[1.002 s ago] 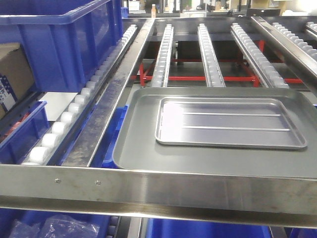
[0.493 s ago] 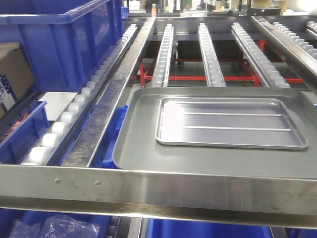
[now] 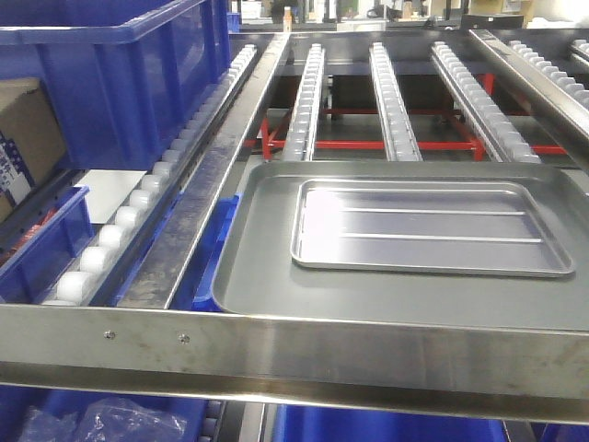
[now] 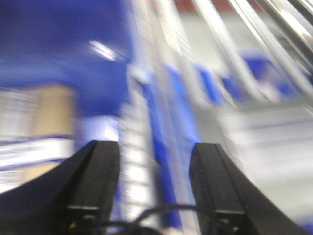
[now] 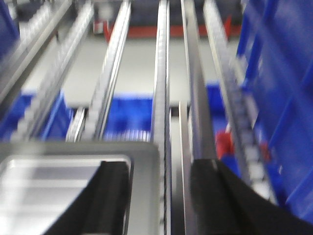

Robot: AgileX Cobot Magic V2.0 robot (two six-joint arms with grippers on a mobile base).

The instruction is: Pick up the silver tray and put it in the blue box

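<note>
The silver tray, shiny with two long ridges, lies flat inside a larger dull grey tray on the roller rack. The blue box, a deep crate, stands at the upper left on the neighbouring lane. Neither gripper shows in the front view. My left gripper is open and empty over the roller rail, in a blurred view, with the blue box to its left. My right gripper is open and empty above the right end of the silver tray, its left finger over the tray's corner.
A steel front rail crosses the near edge. Roller rails run away behind the trays. More blue bins sit under the rack and at the right of the right wrist view. A cardboard box is at the far left.
The front view has shifted very slightly. The silver tray lies on the grey tray as before.
</note>
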